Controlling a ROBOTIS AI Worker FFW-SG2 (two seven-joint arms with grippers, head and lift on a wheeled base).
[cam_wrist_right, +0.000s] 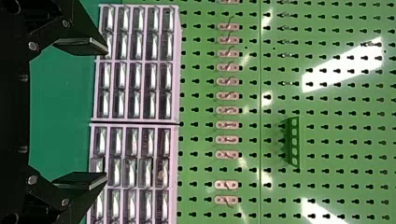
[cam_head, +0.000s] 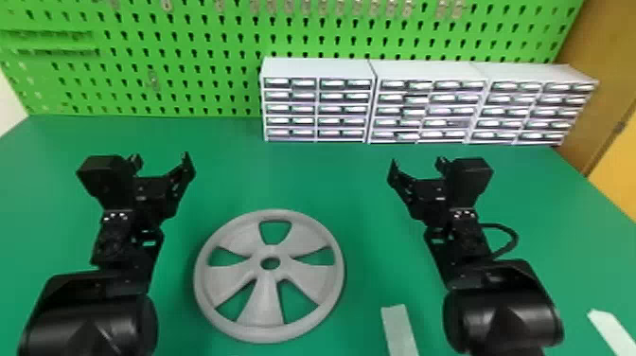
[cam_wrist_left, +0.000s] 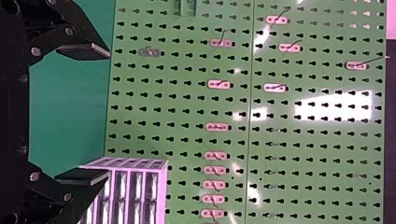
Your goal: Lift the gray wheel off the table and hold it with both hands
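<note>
Clearly, the gray wheel [cam_head: 265,303] lies flat on the green table [cam_head: 364,265]; farther out, the left gripper [cam_head: 161,160] and right gripper [cam_head: 417,162] gape wide and empty, both arms [cam_head: 90,317] stretched forward, short of the drawer cabinets [cam_head: 317,68].

Wheel [cam_head: 215,284] plain gray, green showing through its cutouts; table [cam_head: 364,189] solid deeper green, pegboard [cam_head: 189,102] brighter green, patterned all over with rows of black keyhole slots. Cabinets [cam_head: 317,67] white, fronts a repeating grid of shiny silvery and dark rectangles; panel [cam_head: 601,61] on the right brown going to mustard yellow. Left gripper [cam_head: 162,158] and right gripper [cam_head: 417,162] matte black, arms [cam_head: 90,322] black with a soft gloss, one strip [cam_head: 400,331] pale gray, the other whitish.
</note>
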